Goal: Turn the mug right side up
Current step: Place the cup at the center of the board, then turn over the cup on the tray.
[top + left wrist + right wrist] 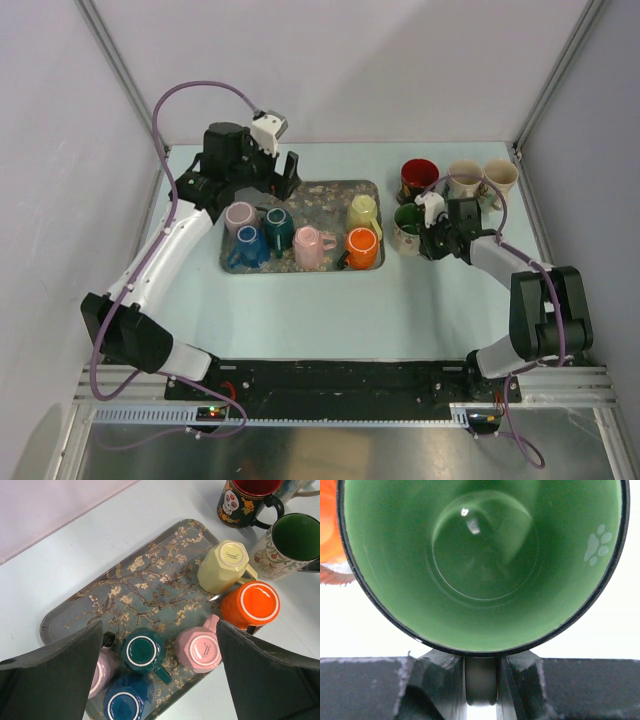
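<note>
Green mug (485, 565): upright on tabletop (300, 310), right gripper (481, 672) clamped on its handle; only release left, I judge. Tray mugs (200, 647): bottom-up. Left gripper (159, 630): wide open, empty.

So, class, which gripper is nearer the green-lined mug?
Right. The right gripper holds the green-lined mug by its handle; the left gripper hovers over the tray, well away.

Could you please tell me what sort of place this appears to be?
Most likely a robotics lab test cell, not a kitchen: two arms bolted to a metal rail at the table edge, plain panels in an aluminium frame, and a tray of upside-down mugs staged as props.
</note>
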